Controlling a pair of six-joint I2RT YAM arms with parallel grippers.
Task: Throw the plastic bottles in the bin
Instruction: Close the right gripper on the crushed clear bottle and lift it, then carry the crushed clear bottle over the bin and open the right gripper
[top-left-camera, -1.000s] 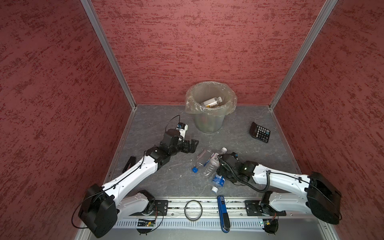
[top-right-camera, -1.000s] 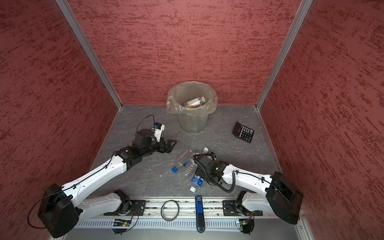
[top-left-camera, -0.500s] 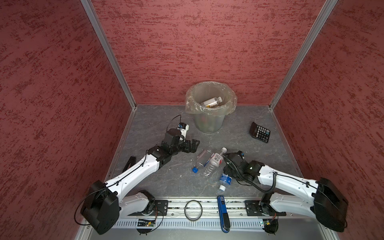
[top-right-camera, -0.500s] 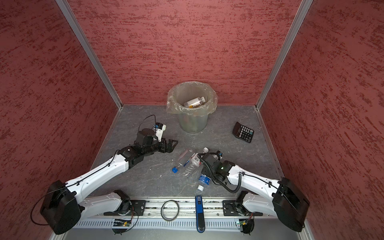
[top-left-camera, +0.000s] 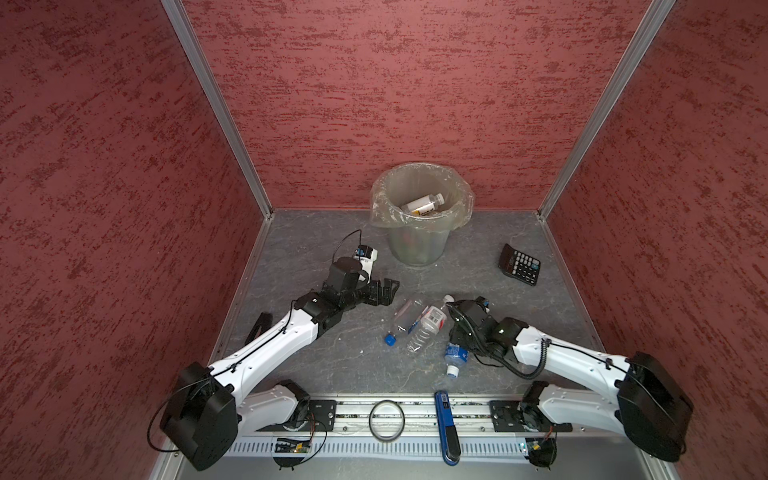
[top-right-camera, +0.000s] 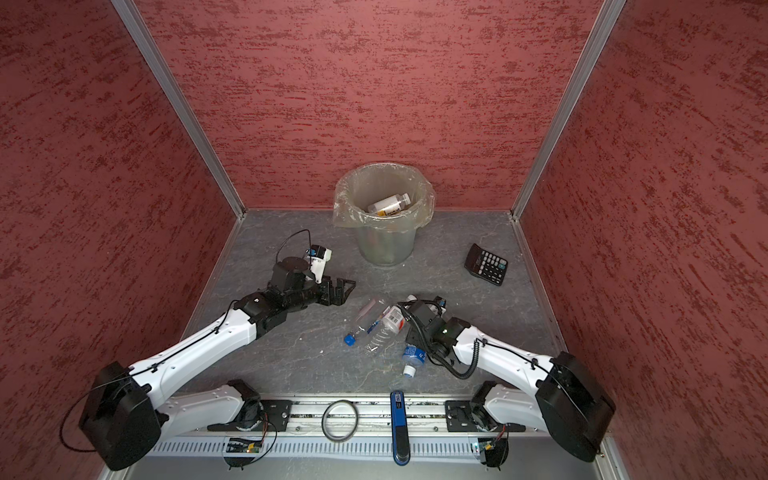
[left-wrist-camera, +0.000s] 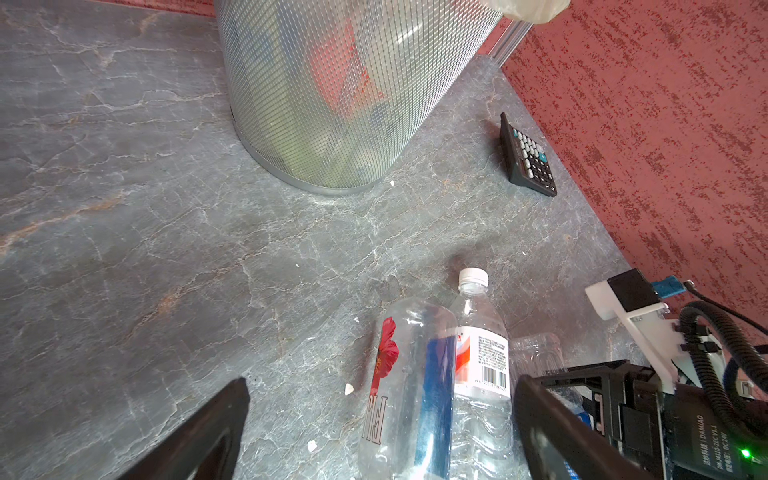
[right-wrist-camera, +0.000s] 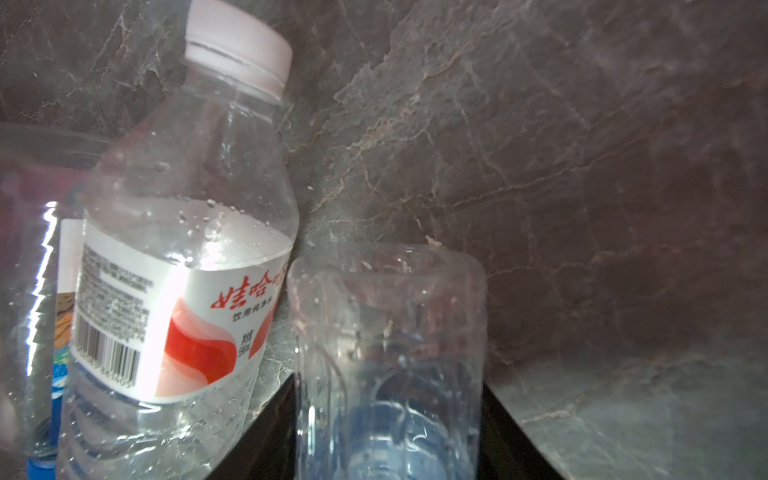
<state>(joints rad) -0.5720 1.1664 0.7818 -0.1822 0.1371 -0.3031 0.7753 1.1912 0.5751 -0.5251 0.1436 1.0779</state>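
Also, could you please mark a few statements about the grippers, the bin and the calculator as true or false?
1. The left gripper is open and empty. True.
2. The bin holds nothing. False: a bottle lies inside the bin.
3. The right gripper is shut on a blue-labelled bottle. True.
4. The calculator sits in the bin. False: the calculator lies on the grey floor, apart from the bin.
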